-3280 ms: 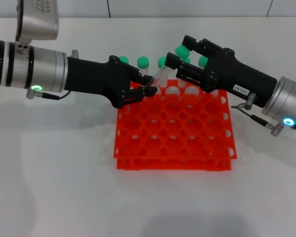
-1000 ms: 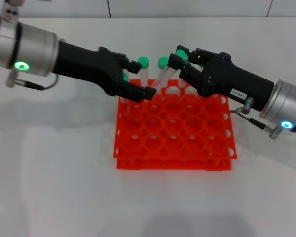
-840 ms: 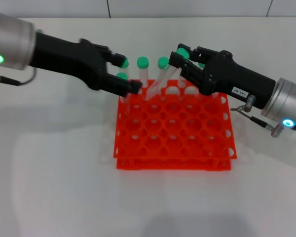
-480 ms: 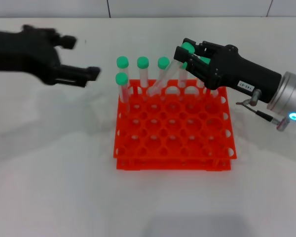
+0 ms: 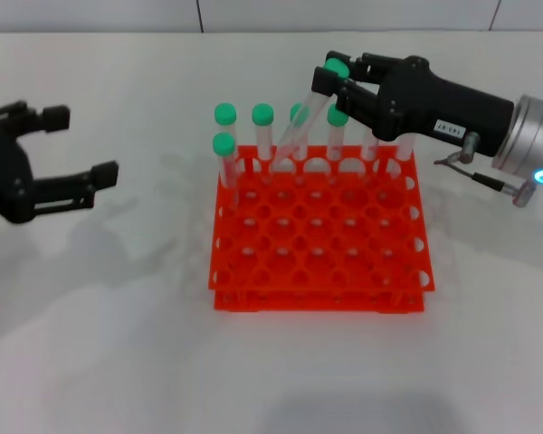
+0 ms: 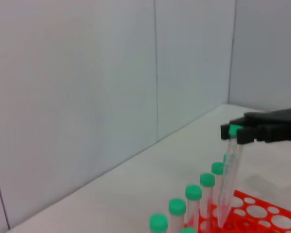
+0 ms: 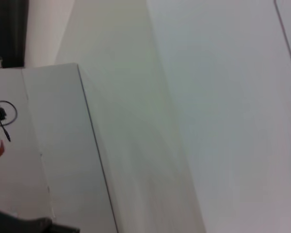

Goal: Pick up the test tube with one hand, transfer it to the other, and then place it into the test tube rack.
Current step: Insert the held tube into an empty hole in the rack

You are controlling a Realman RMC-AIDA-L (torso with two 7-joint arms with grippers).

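Note:
My right gripper [image 5: 334, 76], black with a white label, is shut on the green cap of the test tube [image 5: 297, 129]. The clear tube slants down and to the left, and its lower end is at the back row of the orange-red test tube rack [image 5: 321, 271]. The left wrist view shows the same grip [image 6: 236, 131], with the tube [image 6: 227, 189] hanging over the rack [image 6: 262, 213]. My left gripper [image 5: 83, 145], black and unlabelled, is open and empty over the table, far to the left of the rack.
Several other green-capped tubes [image 5: 224, 115] stand upright in the rack's back rows, close around the slanted tube. White table lies all around the rack. The right wrist view shows mostly a pale wall.
My left gripper has let go of the tube and drawn back far to the left. My right gripper keeps the tube by its cap and has risen slightly.

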